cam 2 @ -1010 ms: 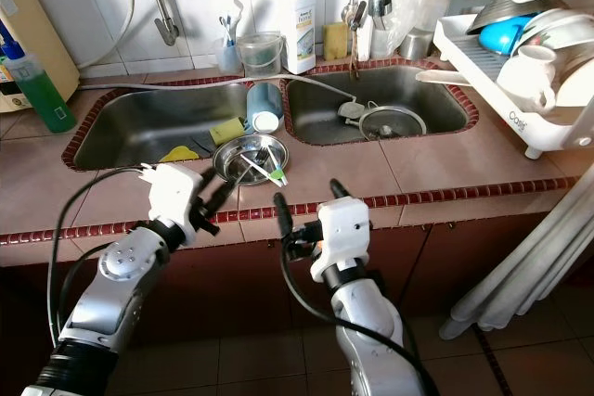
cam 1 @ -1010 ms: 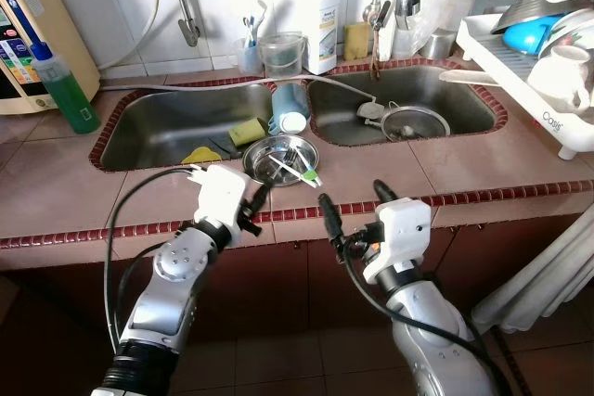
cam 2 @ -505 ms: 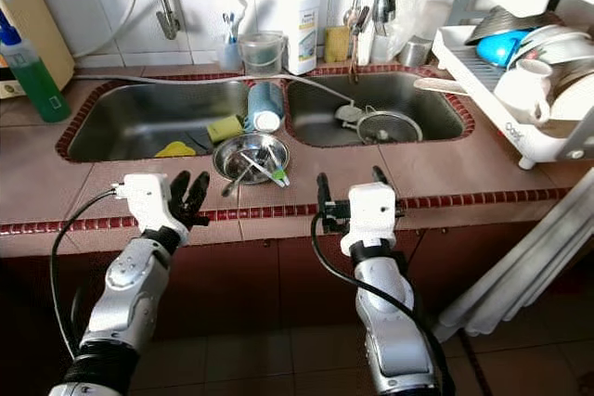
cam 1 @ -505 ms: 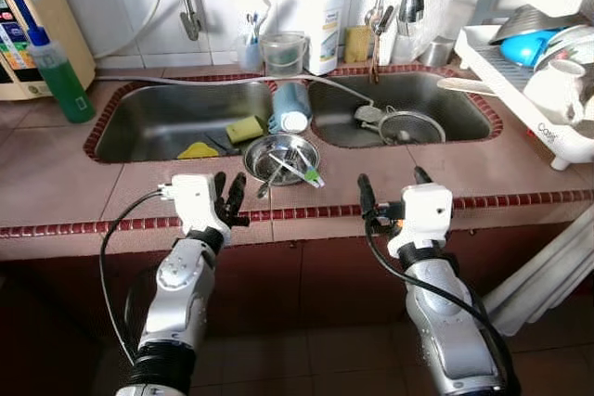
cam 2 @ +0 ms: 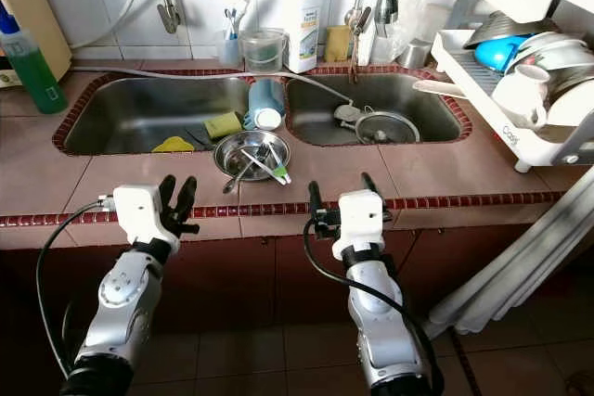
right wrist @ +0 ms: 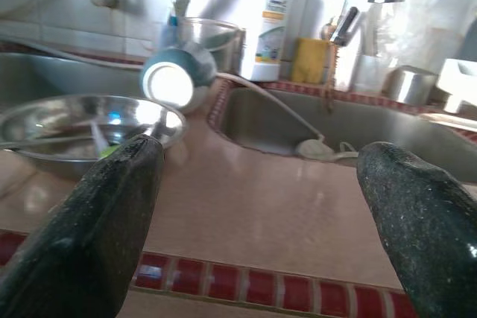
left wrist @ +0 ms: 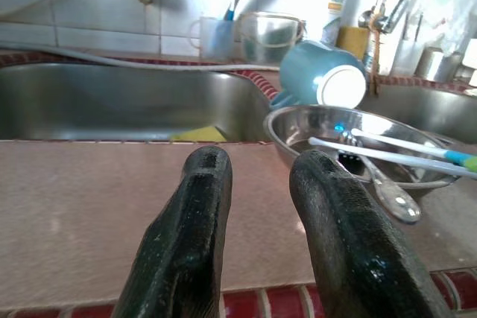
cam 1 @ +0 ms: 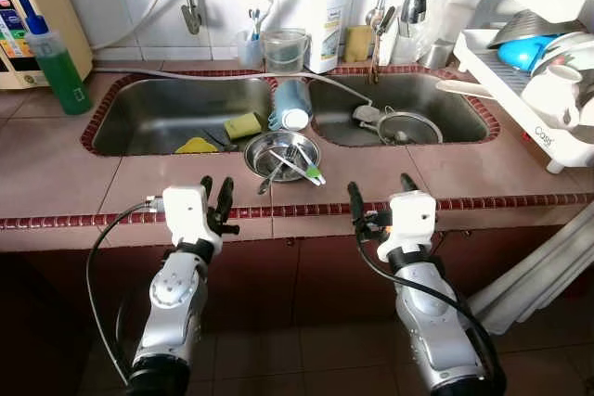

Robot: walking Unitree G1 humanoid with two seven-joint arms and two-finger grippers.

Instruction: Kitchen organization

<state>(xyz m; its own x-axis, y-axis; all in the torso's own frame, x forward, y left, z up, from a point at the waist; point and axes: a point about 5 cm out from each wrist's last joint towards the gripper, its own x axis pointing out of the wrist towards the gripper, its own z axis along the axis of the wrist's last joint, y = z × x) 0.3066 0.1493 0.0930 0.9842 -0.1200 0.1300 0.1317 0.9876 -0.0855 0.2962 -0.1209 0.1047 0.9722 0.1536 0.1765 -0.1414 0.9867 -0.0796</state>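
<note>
Both empty, the left tool (cam 1: pixel 216 188) narrowly parted and the right tool (cam 1: pixel 380 194) spread wide hover at the surface (cam 1: pixel 56 169) edge; reaching the utensil-filled steel bowl (cam 1: pixel 281 152) between the sinks likely demands a level approach.

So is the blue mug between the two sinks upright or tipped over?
Tipped over. The blue mug lies on its side on the divider between the basins, its white base facing the steel bowl.

You're looking at two silver jointed metal arms, each ending in a white boxy wrist housing and a gripper of two long black fingers — left gripper (cam 1: pixel 215 194), right gripper (cam 1: pixel 380 194). Black cables loop off both wrists; small dark screws dot the silver forearm shells.
</note>
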